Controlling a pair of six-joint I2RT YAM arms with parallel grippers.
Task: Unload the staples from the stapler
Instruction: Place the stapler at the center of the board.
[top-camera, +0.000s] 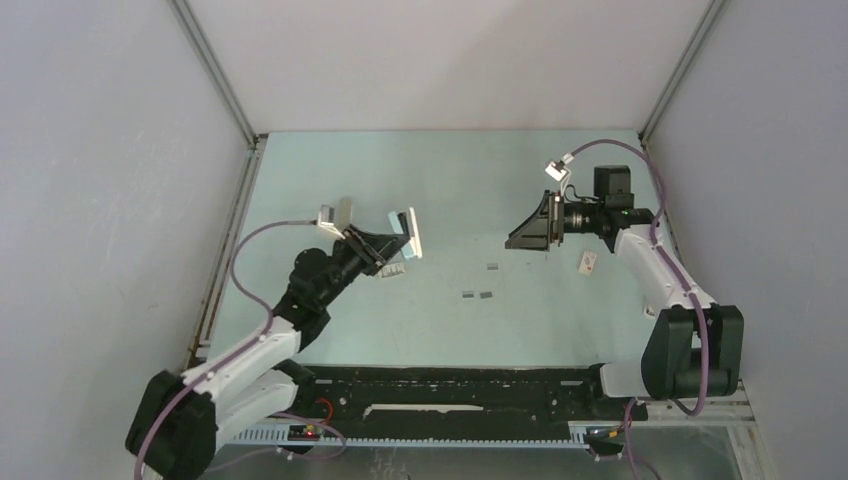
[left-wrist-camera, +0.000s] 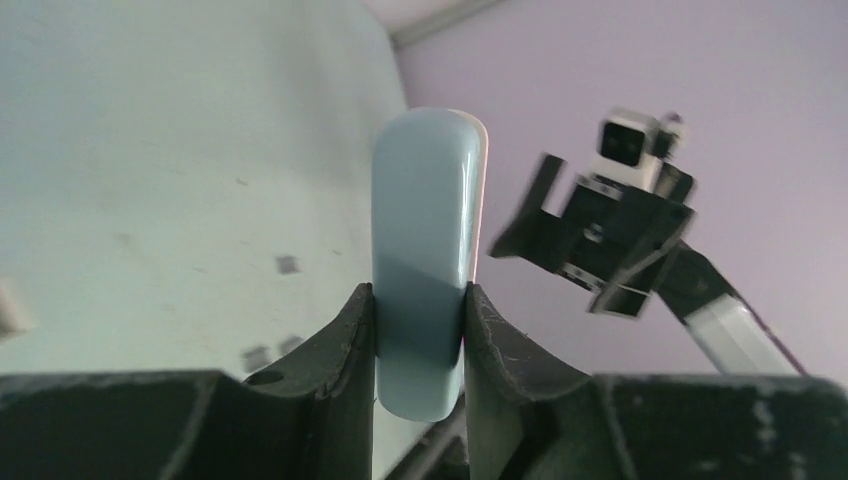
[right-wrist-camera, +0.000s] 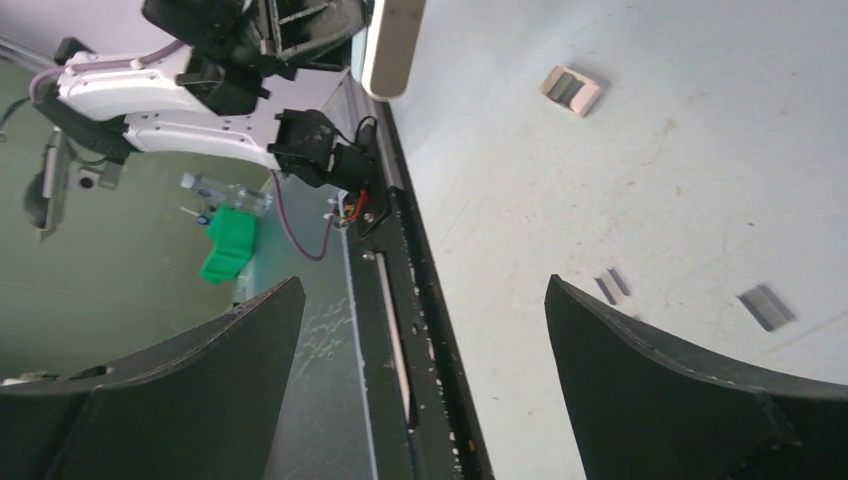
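Pale green tabletop (top-camera: 450, 180) and plain grey walls make up your workspace. On your left, the left gripper (left-wrist-camera: 418, 300) is clamped on the stapler (left-wrist-camera: 425, 230). It is a glossy pale-blue and white oblong with rounded ends, gripped near one end and lifted clear of the table. Most of its length sticks out past the fingertips. No brand or lettering shows on it. On the table just beside that gripper lies a small white box (top-camera: 393, 270); its printed markings are too small for you to read. Toward the middle, the staples (top-camera: 467, 295) lie loose on the surface as short dark-grey strips, two side by side and one a little farther back. To your right, the right gripper (right-wrist-camera: 425, 283) hangs above the table with its jaws spread wide, holding nothing. A small beige bar (top-camera: 588, 262) lies on the table near that arm.
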